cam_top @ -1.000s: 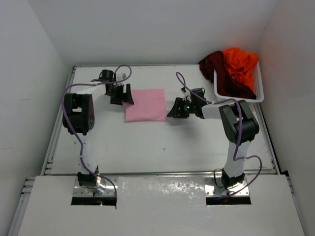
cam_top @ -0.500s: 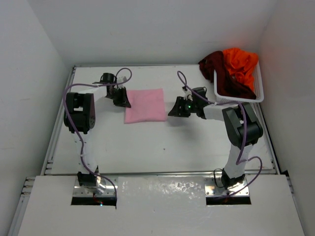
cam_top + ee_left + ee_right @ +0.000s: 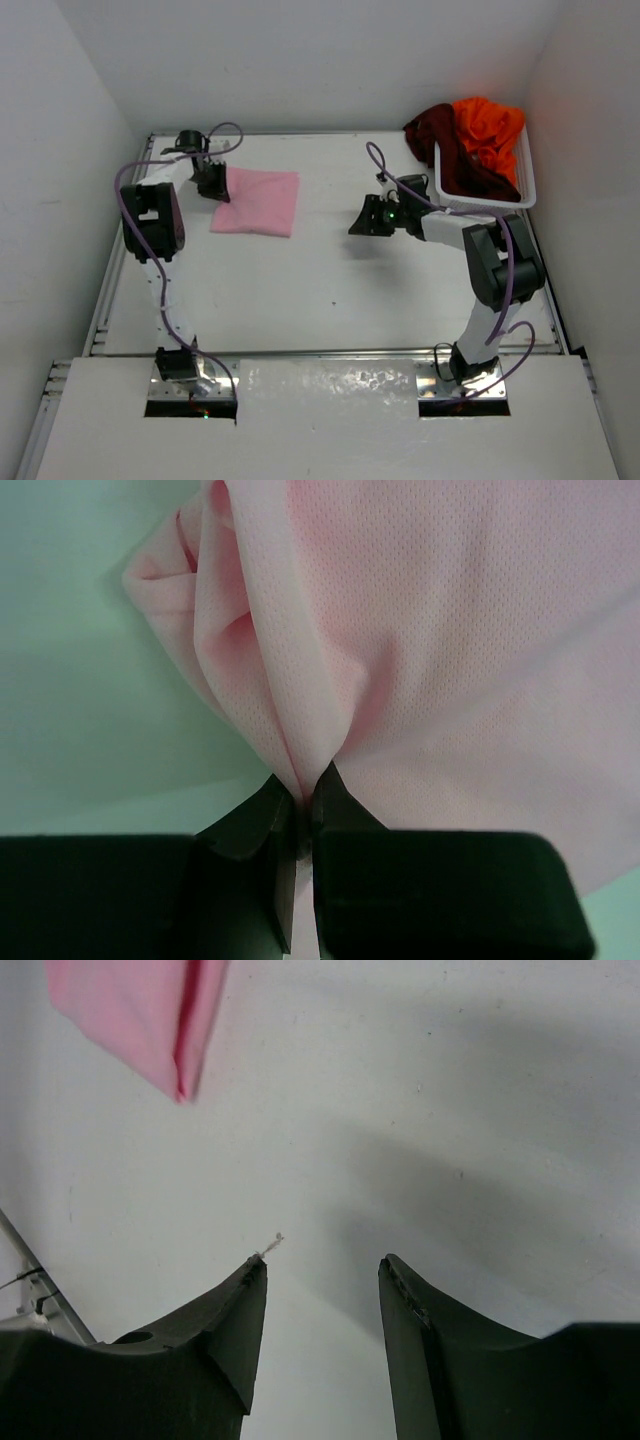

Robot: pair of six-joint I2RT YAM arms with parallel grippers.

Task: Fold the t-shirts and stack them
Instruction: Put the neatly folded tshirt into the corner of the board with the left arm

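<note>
My left claw [image 3: 213,185] pinches the left edge of the folded pink t-shirt [image 3: 258,201], lying crosswise, slightly askew, by the desk's [image 3: 330,290] far-left edge, my right claw [image 3: 359,225] half-spread, holding nothing, across open desk.

White table [image 3: 330,290] w/ pink tee [image 3: 258,200], basket [image 3: 527,192]

No readable text, no labels, no brands, no numbers, no signs

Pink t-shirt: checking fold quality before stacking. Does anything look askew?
Yes. The pink t-shirt lies slightly skewed to the table edges, and its edge bunches into wrinkles where the left gripper pinches it.
</note>
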